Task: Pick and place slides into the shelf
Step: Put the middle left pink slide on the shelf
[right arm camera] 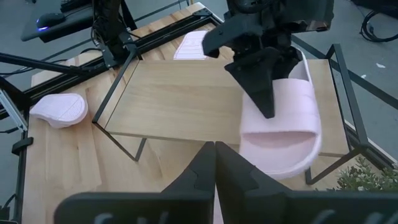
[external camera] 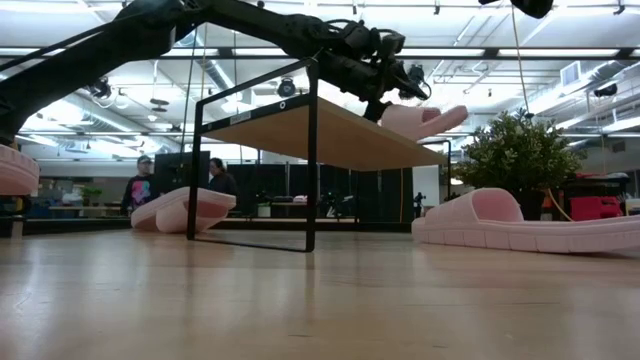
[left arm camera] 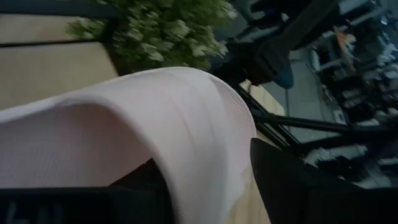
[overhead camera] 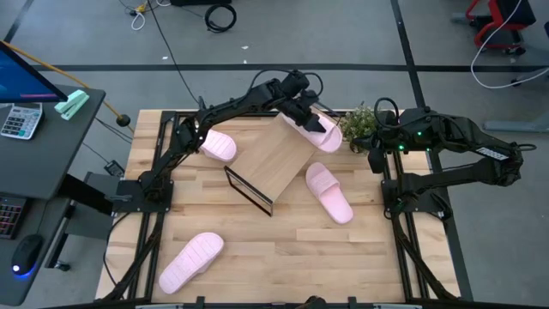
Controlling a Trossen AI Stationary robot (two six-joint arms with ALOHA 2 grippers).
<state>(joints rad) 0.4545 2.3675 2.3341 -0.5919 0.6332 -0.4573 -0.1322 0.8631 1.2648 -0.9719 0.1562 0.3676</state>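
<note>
Pink foam is what catches the eye first: one slide (overhead camera: pixel 316 129) lies on the far corner of the shelf (overhead camera: pixel 274 157), its toe overhanging the board's edge toward the potted plant (overhead camera: pixel 358 123). The left hand (overhead camera: pixel 302 110) is right on top of it, fingers straddling the strap with some gap showing, so I would judge it is letting go rather than gripping. To finish this well the fingers should spread clear of the strap and lift straight up, so the soft foam is not dragged off the edge; nudging the sandal further onto the board first would be safer, since it sits close to the corner. The shelf itself stands askew in the middle of the table (overhead camera: pixel 283 249), a light wood top on thin black wire legs, and this is the only slide it carries; I can see nothing under the board. Three more slides wait on the table: one near the left arm's base (overhead camera: pixel 216 146), one just right of the shelf (overhead camera: pixel 329 192), one at the near left corner (overhead camera: pixel 190 261). The right hand (right arm camera: pixel 214 163) hangs back by the plant, pinched closed and empty.
</note>
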